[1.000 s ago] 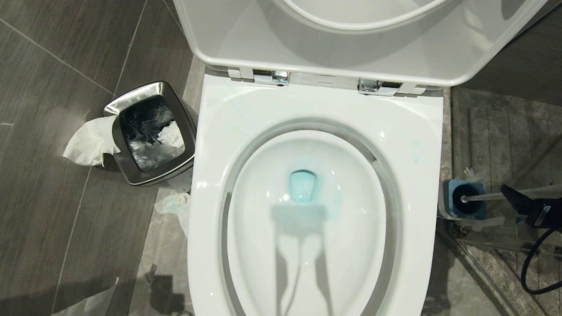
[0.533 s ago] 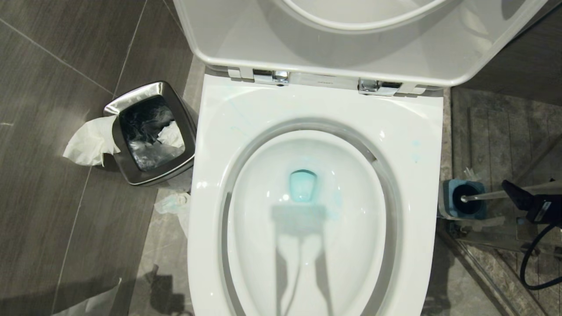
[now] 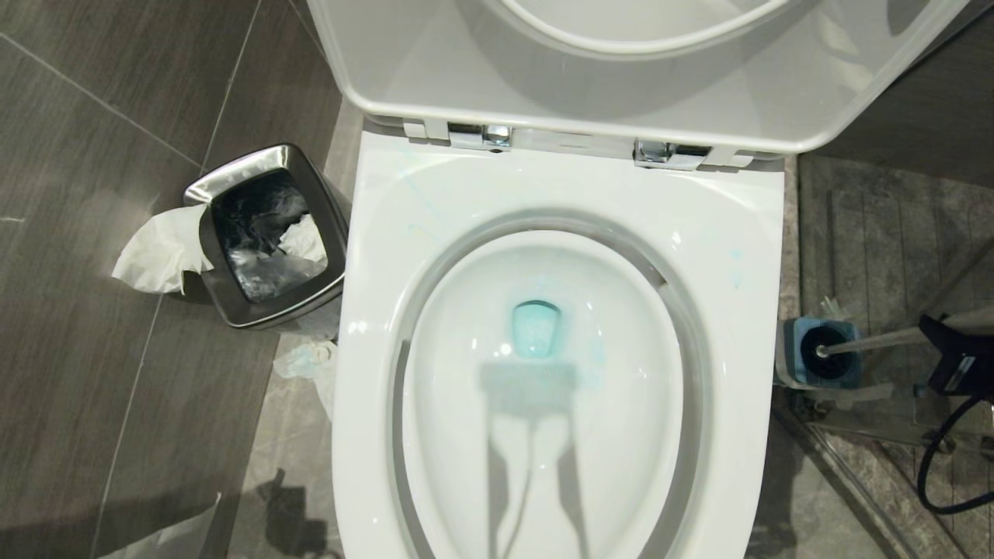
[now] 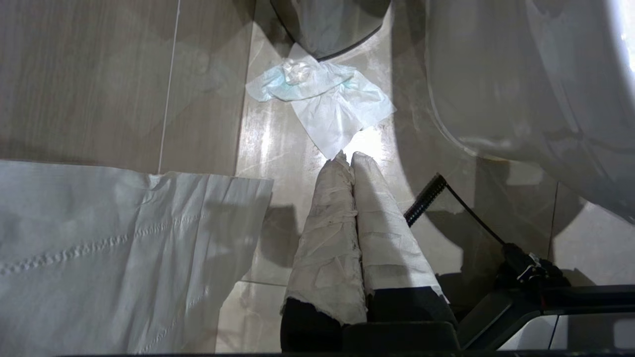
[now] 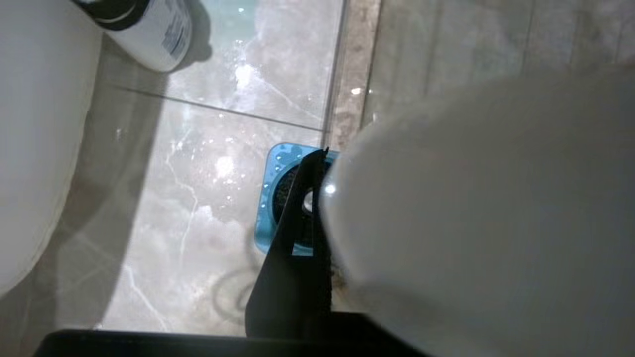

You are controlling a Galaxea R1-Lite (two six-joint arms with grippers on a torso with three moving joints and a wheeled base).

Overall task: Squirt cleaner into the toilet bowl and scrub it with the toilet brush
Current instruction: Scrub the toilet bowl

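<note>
Right end effector (image 3: 943, 341) pinching the toilet brush (image 3: 874, 341) handle — I'd lift straight up, clearing the holder (image 3: 800, 353). Left end effector (image 4: 347, 158) pressed together, parked.

Waste bin (image 3: 268, 237) left of toilet bowl (image 3: 745, 256); brush holder (image 3: 819, 353) right, toilet brush (image 3: 874, 340) standing in it.

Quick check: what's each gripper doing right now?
Left gripper: shut, fingers together, holding nothing, hanging over the floor.
Right gripper: closed on the toilet brush handle, brush head still in its holder.
</note>
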